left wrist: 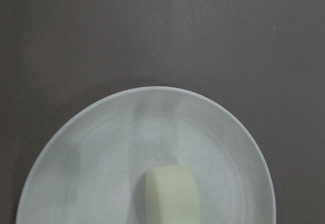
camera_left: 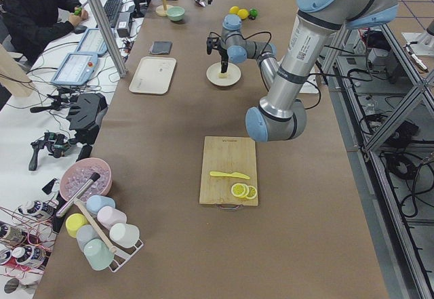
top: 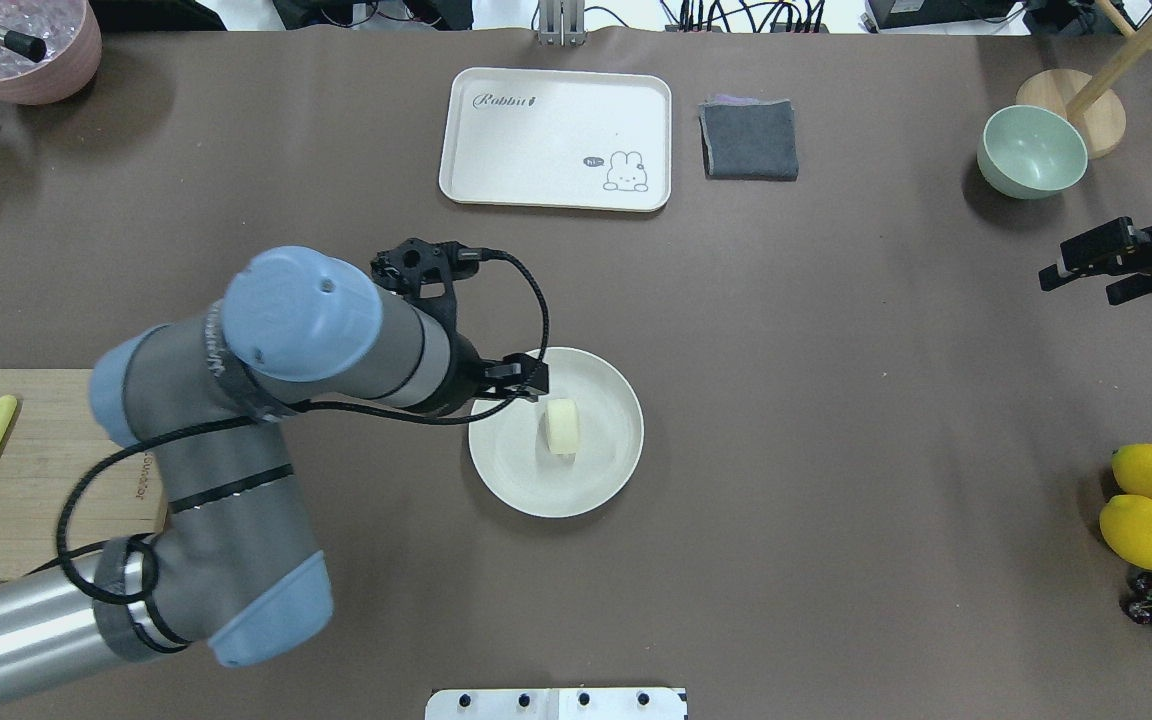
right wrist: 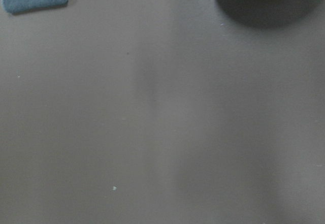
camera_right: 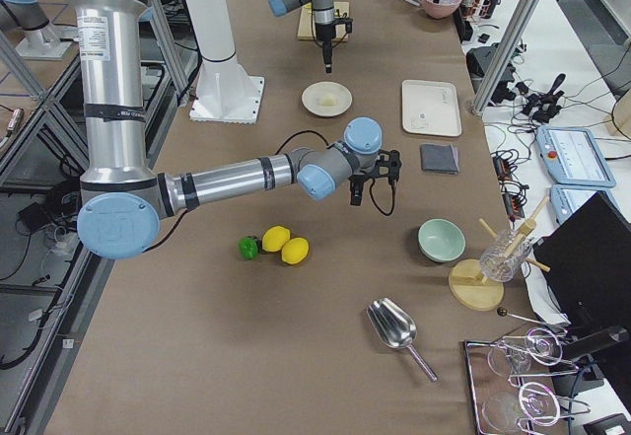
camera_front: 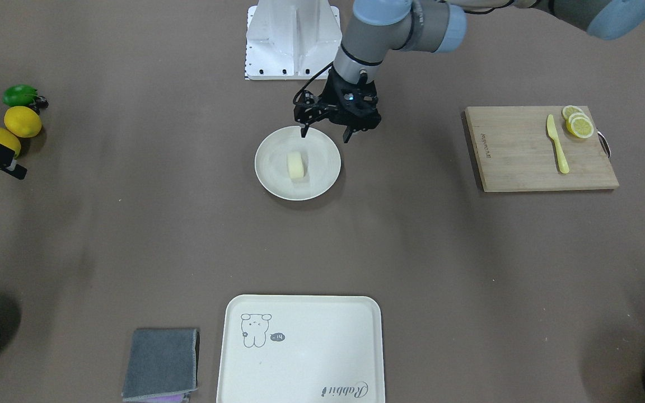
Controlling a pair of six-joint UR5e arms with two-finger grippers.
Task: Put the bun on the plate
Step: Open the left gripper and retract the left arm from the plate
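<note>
Left gripper (camera_front: 325, 136) — jaws spread, holding nothing, over the robot-side rim of the plate (camera_front: 269, 179). Bun (camera_front: 296, 165) sits free at plate centre, just ahead of and below the jaws, its long axis running away from them. Right gripper (top: 1101, 265) is well apart, jaws parted. Farthest — tray (camera_front: 311, 347), printed "Rabbit".

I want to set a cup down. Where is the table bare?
Widest bare stretch: between the plate and the lemons. Also between plate and tray. Crowded where the left gripper hangs at the plate's rim.
</note>
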